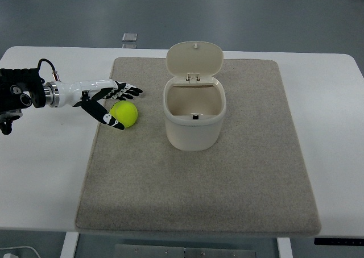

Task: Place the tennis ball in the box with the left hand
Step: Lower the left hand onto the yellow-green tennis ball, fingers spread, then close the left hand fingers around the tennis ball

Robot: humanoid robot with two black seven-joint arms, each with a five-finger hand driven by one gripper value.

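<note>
A yellow-green tennis ball [125,113] lies on the beige mat [227,178], left of the box. The box [194,119] is a cream bin with its hinged lid [194,58] standing open at the back, and its inside looks empty. My left hand [111,102] reaches in from the left edge, black and white fingers spread around the ball's left side. The thumb [106,116] lies low in front of the ball and the other fingers [129,90] stretch just behind it. The hand is not closed on the ball.
The mat covers most of a white table [40,173]. A small grey object [130,38] lies on the floor beyond the table's far edge. A black item [340,241] shows at the lower right corner.
</note>
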